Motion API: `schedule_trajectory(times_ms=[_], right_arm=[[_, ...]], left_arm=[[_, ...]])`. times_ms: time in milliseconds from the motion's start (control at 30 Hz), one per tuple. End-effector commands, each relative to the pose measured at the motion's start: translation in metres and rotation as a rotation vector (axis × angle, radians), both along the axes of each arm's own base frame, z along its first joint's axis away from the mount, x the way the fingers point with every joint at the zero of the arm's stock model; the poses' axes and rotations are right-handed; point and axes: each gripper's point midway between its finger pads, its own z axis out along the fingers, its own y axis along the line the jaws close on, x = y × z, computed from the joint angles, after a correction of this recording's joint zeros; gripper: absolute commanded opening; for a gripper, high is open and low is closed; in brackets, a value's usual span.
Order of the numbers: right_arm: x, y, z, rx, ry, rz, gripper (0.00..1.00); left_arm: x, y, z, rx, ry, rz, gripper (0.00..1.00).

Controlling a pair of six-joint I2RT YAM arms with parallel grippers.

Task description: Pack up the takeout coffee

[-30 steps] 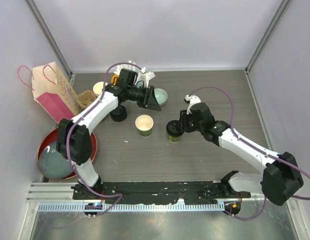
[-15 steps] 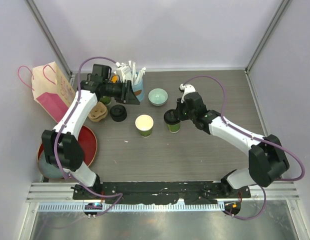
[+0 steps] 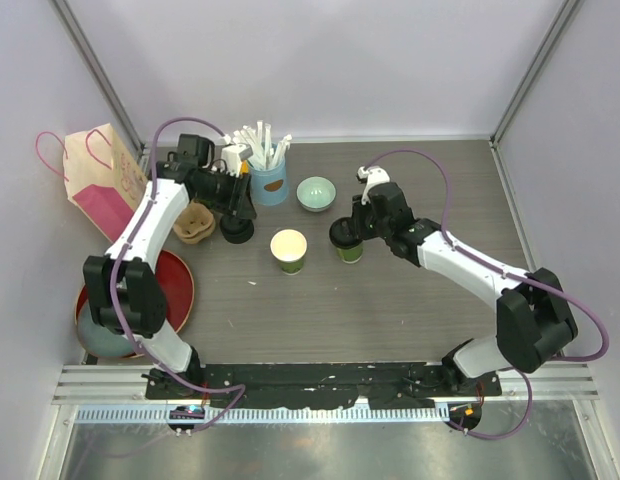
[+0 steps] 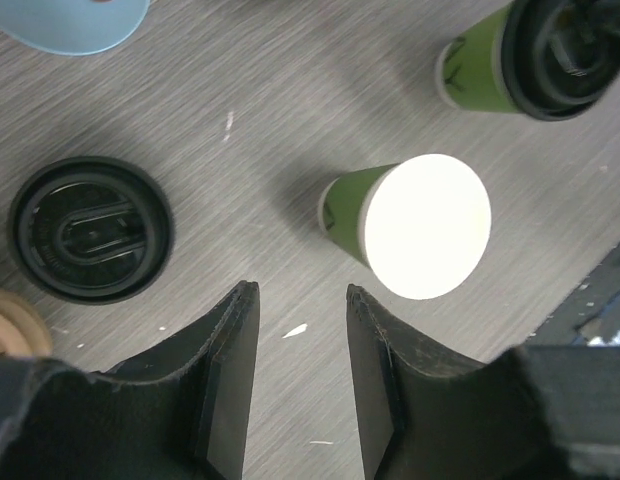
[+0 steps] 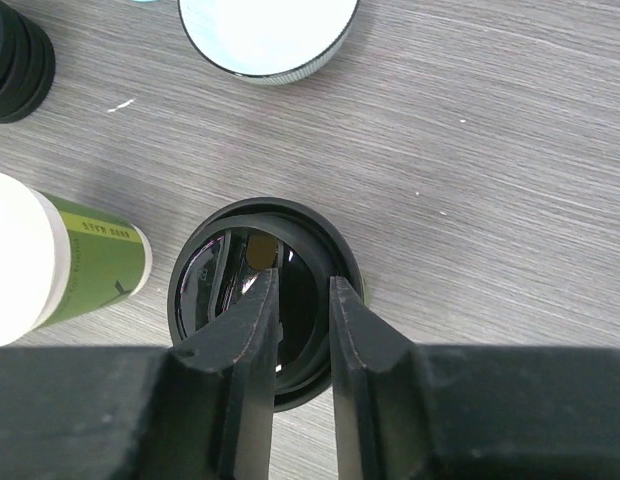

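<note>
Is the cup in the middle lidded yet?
No, uncovered: the middle cup shows its cream-white mouth, and a black lid lies loose beside it.

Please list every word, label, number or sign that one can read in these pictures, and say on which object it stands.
No text here can be read with certainty.
On the open green cup: a row of small dark letters on its side, too blurred to read.
On the lidded green cup: only a dark logo mark, no letters.
On the paper bag: faint markings, too small to read.
</note>
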Motion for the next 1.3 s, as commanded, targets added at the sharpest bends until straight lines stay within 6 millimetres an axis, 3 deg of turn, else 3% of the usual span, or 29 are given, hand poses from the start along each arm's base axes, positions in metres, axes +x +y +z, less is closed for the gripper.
schedule_trajectory(times_ms=[0, 100, 267, 567, 733, 1100, 1267], right_arm=[[-0.004, -0.011, 0.017, -0.017, -0.042, -0.013, 0.29], [-0.006, -0.011, 0.019, -0.026, -0.044, 0.005, 0.37], [-0.006, -0.003, 0.032, -0.006, -0.063, 0.047, 0.51], [-0.009, -0.005, 0.044, -0.013, -0.078, 0.065, 0.60], [-0.013, 0.002, 0.050, -0.002, -0.077, 0.114, 0.62], [-0.018, -0.004, 0.056, -0.009, -0.095, 0.107, 0.63], [-0.020, -0.005, 0.057, -0.008, -0.094, 0.109, 0.63]], left_arm=[[0.011, 0.022, -0.026, 0.149, -0.017, 0.013, 0.44], [0.021, 0.033, -0.037, 0.219, -0.038, 0.042, 0.44], [0.036, 0.032, -0.046, 0.304, -0.102, 0.028, 0.42], [0.062, 0.041, -0.073, 0.433, -0.139, 0.041, 0.44], [0.070, 0.036, -0.085, 0.455, -0.135, 0.025, 0.41], [0.076, 0.032, -0.105, 0.453, -0.109, 0.007, 0.29], [0.074, 0.029, -0.105, 0.437, -0.112, -0.014, 0.10]])
